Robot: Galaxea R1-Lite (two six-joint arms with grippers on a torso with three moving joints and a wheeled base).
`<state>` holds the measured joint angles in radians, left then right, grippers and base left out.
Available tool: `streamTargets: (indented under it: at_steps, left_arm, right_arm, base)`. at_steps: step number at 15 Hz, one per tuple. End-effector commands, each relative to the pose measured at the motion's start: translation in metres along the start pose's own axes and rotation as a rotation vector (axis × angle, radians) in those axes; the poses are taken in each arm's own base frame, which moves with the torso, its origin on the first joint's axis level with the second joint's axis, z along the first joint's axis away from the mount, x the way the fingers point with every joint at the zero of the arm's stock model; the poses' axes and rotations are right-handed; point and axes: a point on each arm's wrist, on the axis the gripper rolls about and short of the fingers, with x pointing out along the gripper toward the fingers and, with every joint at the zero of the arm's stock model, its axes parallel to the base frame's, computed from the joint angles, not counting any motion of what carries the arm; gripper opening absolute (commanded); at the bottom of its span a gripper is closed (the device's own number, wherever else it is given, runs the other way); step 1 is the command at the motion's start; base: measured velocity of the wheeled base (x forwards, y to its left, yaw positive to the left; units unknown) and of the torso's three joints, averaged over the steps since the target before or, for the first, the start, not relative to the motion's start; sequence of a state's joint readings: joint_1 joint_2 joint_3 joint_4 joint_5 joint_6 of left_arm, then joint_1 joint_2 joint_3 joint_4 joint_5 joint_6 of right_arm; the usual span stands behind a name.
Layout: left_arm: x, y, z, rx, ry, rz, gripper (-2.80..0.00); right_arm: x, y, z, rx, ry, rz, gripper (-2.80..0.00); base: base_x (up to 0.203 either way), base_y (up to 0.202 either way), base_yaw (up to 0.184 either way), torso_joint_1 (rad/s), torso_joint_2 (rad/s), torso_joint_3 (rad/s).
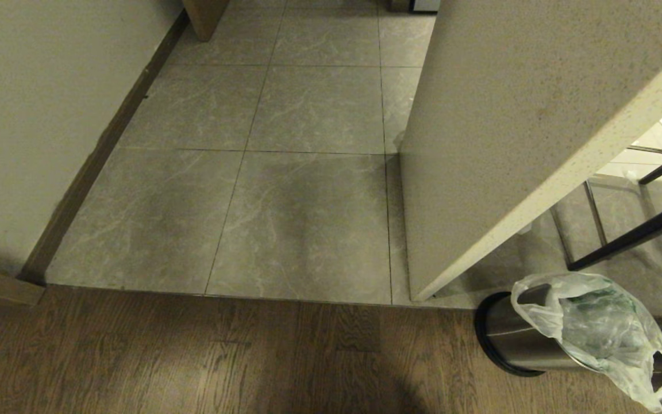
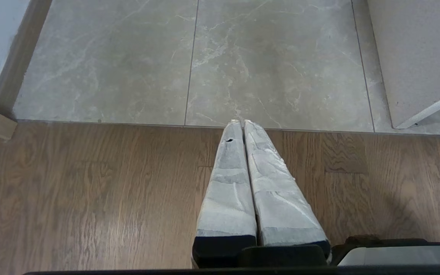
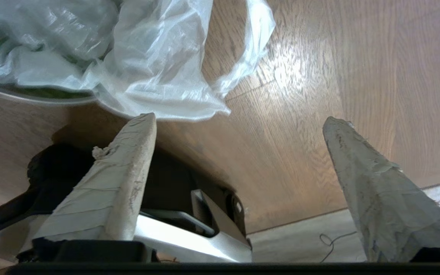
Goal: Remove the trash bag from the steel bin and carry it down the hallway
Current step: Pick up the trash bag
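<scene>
Here, in the lower right of the head view, we see the steel bin [image 1: 512, 339] standing on the dark wood-plank floor [image 1: 193, 356], just below the corner of a speckled cream counter [image 1: 515, 132]. The trash bag [image 1: 601, 333] is still seated in the bin, its crinkly translucent plastic draped over the rim, with green-printed scraps showing through and one handle loop hanging down the side. Beyond the planks, the hallway [image 1: 308, 190] of grey marble-veined tiles runs toward the top of the frame, bordered on the left by a cream wall [image 1: 32, 115] with dark skirting. In the right wrist view our right gripper [image 3: 239, 120] is spread wide and grasping nothing, one fingertip just beside the bag's lowest fold. In the left wrist view our left gripper [image 2: 241, 122] is clenched, tips pressed together, and hangs above the edge where planks meet tiles.
</scene>
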<state>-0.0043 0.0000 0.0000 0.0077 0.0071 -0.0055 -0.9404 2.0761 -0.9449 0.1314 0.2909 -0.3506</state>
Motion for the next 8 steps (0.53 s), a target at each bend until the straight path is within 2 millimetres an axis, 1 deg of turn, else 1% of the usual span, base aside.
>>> streamTargets:
  at_steps: [1,2,4,8]
  left_arm:
    - [0.0,0.0,0.0,-0.001,0.002,0.002,-2.8]
    - [0.0,0.0,0.0,-0.001,0.002,0.002,-2.8]
    - [0.0,0.0,0.0,-0.001,0.002,0.002,-2.8]
    - [0.0,0.0,0.0,-0.001,0.002,0.0,-2.8]
  right_arm:
    - [0.017,-0.004,-0.003,0.005,0.026,0.01,0.0]
    - [0.025,-0.006,-0.003,0.005,0.026,0.009,0.0]
    - [0.036,-0.011,0.003,-0.011,-0.003,-0.003,0.0]
    - [0.038,-0.011,0.006,-0.018,-0.014,-0.007,0.0]
  base:
    - [0.0,0.0,0.0,0.0,0.0,0.0]
    - [0.0,0.0,0.0,0.0,0.0,0.0]
    - [0.0,0.0,0.0,0.0,0.0,0.0]
    - [0.0,0.0,0.0,0.0,0.0,0.0]
